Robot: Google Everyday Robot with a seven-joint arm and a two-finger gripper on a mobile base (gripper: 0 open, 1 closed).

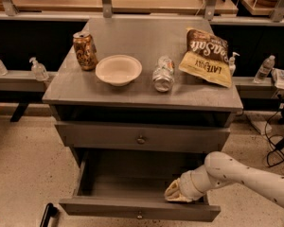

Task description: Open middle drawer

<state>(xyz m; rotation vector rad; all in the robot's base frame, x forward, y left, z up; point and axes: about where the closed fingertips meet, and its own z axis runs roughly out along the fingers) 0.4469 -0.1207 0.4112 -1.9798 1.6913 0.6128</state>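
Observation:
The middle drawer (132,208) is pulled out below the closed top drawer (142,137). Its low grey front has a small round knob (140,215), and its inside looks bare. My gripper (173,193) reaches in from the right on a white arm (246,174). It sits inside the drawer at its right side, just behind the front panel. The lowest drawer is hidden under the open one.
On the cabinet top (132,91) stand a brown can (84,50), a white bowl (118,69), a silver can lying down (164,73) and a chip bag (206,56). Small bottles stand on the side ledges (38,69). Cables lie on the floor at right (274,150).

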